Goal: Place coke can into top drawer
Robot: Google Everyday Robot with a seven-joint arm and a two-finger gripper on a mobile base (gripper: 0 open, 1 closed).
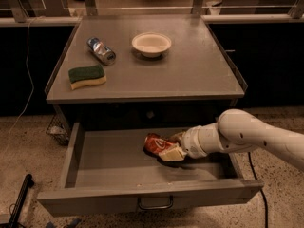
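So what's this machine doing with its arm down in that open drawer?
A one-armed robot is putting a coke can into the top drawer of a grey cabinet. The drawer is pulled out, and the gripper is inside it, opening to release the tilted can near the drawer floor. On the cabinet top sit a white bowl, a green sponge and a silver-and-blue can lying on its side.

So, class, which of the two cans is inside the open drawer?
The red-orange coke can, beside the gripper in the top drawer; the silver-and-blue can lies on the cabinet top.
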